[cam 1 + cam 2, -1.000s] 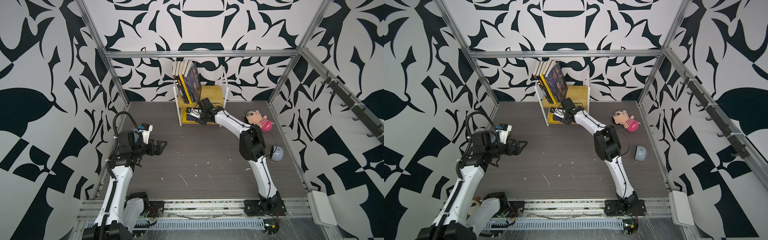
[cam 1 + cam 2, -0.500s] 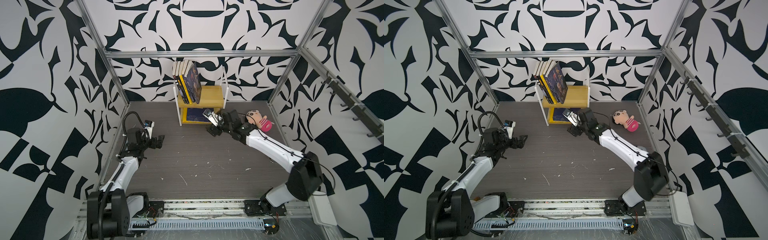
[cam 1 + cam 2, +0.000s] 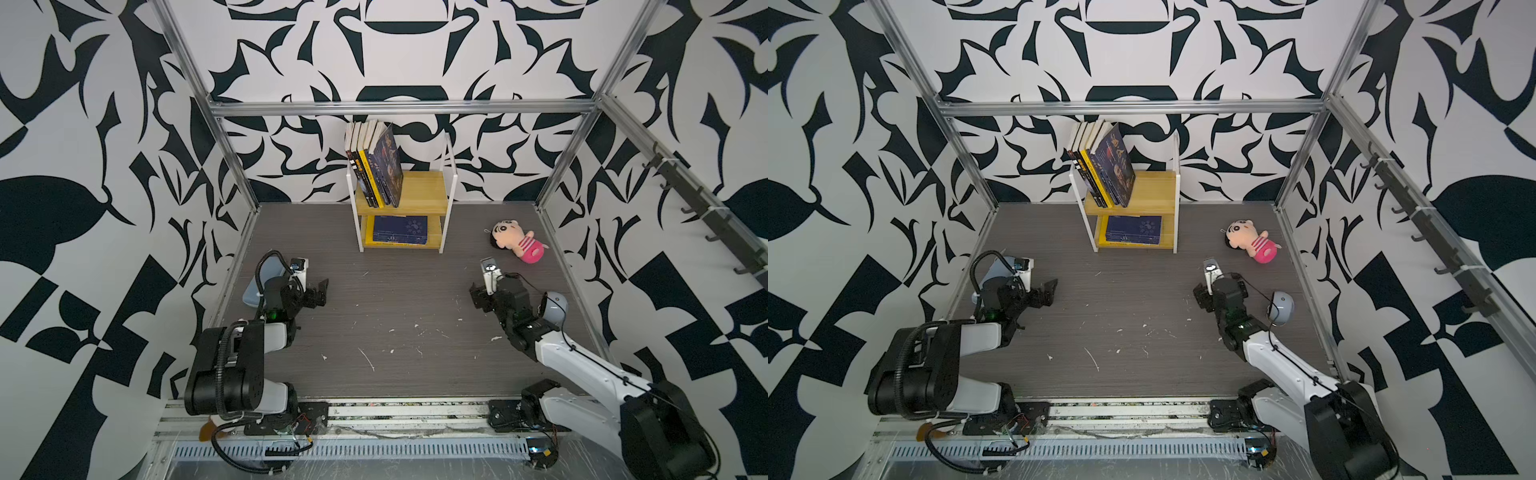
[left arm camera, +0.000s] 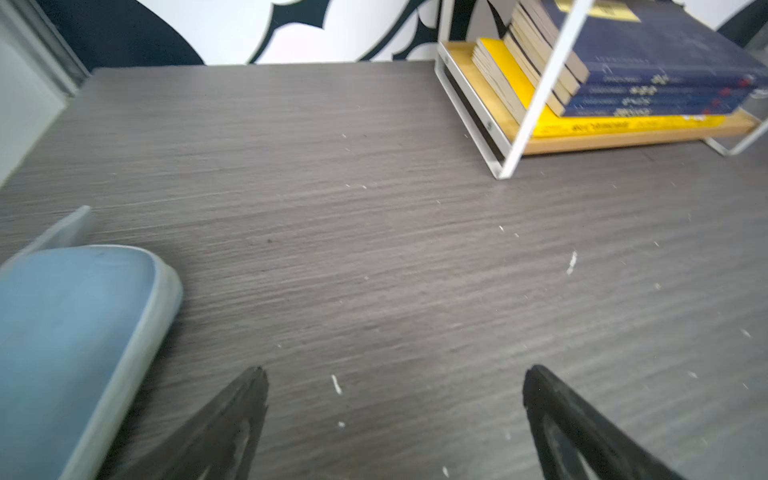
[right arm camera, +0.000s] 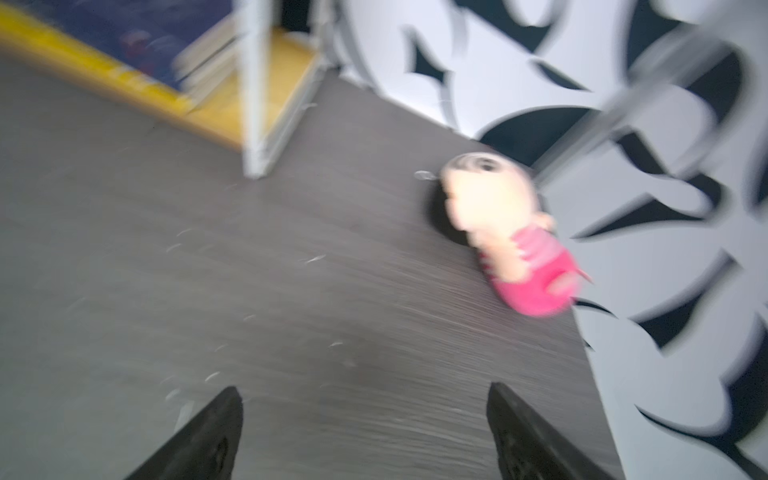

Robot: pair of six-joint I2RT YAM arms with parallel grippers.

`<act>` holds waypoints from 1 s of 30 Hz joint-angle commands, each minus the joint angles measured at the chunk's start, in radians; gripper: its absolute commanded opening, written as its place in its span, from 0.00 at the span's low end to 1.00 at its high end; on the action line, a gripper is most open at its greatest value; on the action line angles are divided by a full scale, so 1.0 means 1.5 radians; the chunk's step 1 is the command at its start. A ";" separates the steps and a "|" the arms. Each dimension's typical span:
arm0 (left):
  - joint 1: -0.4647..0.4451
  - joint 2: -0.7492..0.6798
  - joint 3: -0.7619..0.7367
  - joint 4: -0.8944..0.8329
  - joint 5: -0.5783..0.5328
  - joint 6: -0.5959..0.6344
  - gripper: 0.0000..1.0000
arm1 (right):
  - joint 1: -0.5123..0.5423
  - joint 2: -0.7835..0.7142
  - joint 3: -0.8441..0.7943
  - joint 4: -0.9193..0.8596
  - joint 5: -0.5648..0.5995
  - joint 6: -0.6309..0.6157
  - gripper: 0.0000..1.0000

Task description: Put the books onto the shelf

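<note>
The shelf [image 3: 428, 187] stands at the back middle against the wall. Several books [image 3: 380, 166] lean upright on its top board, and a flat stack of books [image 3: 399, 230], navy on top, lies on its lower board. Both top views show this [image 3: 1154, 187]. In the left wrist view the stack [image 4: 648, 83] fills the lower tier of the shelf [image 4: 473, 99]. My left gripper [image 3: 322, 293] hovers open and empty over the floor at the left; its jaws [image 4: 395, 374] stand wide apart. My right gripper [image 3: 478, 298] is open and empty at the right [image 5: 363, 392], well away from the shelf.
A pink-striped plush doll [image 3: 517, 245] lies right of the shelf, near the right wall [image 5: 511, 232]. A blue flat case [image 3: 259, 286] lies by the left wall beside my left gripper [image 4: 70, 340]. A grey rounded object [image 3: 555, 307] sits by the right arm.
My right gripper opened, let go at the shelf's lower tier and pulled back to the front right. The left arm folded back toward its base with its gripper still open.
</note>
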 commanded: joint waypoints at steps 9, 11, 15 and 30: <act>0.015 0.082 0.025 0.115 -0.116 -0.069 1.00 | -0.127 0.170 -0.093 0.384 -0.019 0.107 0.94; 0.016 0.064 0.035 0.065 -0.113 -0.070 0.99 | -0.138 0.215 -0.078 0.416 -0.035 0.124 0.93; 0.016 0.072 0.031 0.087 -0.112 -0.071 1.00 | -0.141 0.346 -0.063 0.504 -0.059 0.121 0.92; 0.017 0.071 0.028 0.089 -0.113 -0.071 0.99 | -0.137 0.355 -0.009 0.413 -0.072 0.107 1.00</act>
